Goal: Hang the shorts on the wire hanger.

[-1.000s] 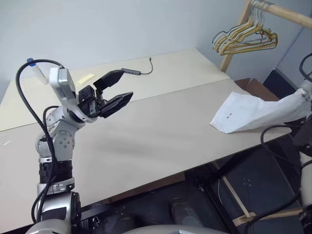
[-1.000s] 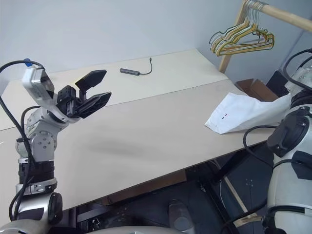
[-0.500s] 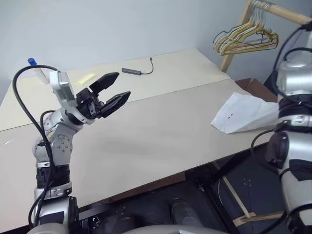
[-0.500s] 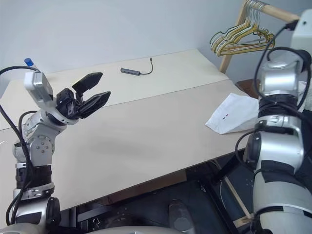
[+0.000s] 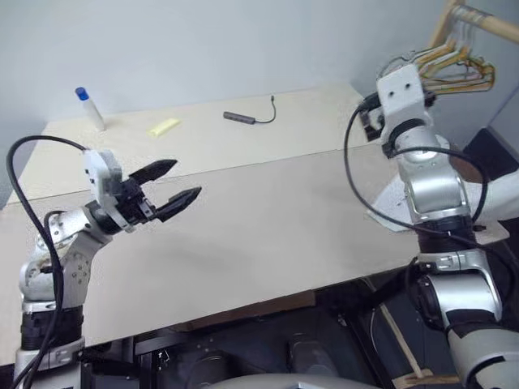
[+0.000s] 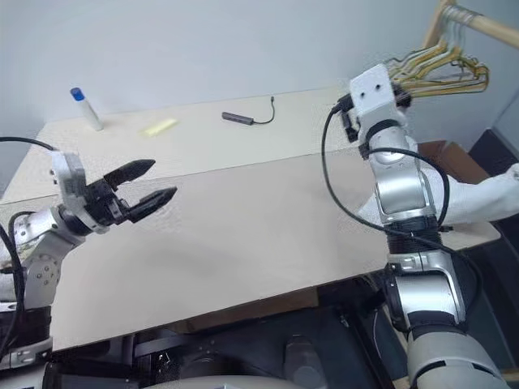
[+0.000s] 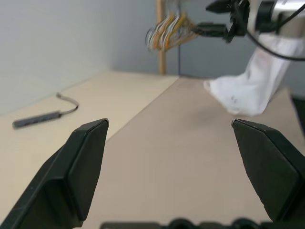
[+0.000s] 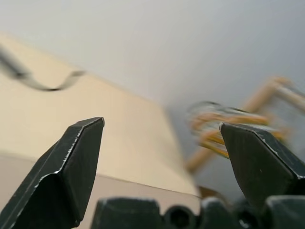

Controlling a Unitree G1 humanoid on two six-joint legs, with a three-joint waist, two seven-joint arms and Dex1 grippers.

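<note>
The white shorts (image 5: 496, 191) lie crumpled on the table's right end, partly hidden behind my right arm and hanging past the edge; the left wrist view shows the shorts (image 7: 252, 81) too. My right gripper (image 7: 202, 16) is raised above that end of the table, open and empty, pointing toward the rack; its own view shows both fingers (image 8: 81, 162) wide apart. My left gripper (image 5: 185, 178) hovers open and empty over the table's left part, pointing toward the shorts. The wire hangers are on the rack.
A wooden rack with a bunch of yellow and pale hangers (image 5: 456, 66) stands beyond the table's right end. On the far board lie a black cable with a grey adapter (image 5: 243, 118), a yellow slip (image 5: 165, 126) and a white bottle with a blue cap (image 5: 89, 107).
My right arm has swung in from the far right to above the table's right end, and the shorts lie behind it. My left gripper has sunk lower. The camera has turned.
</note>
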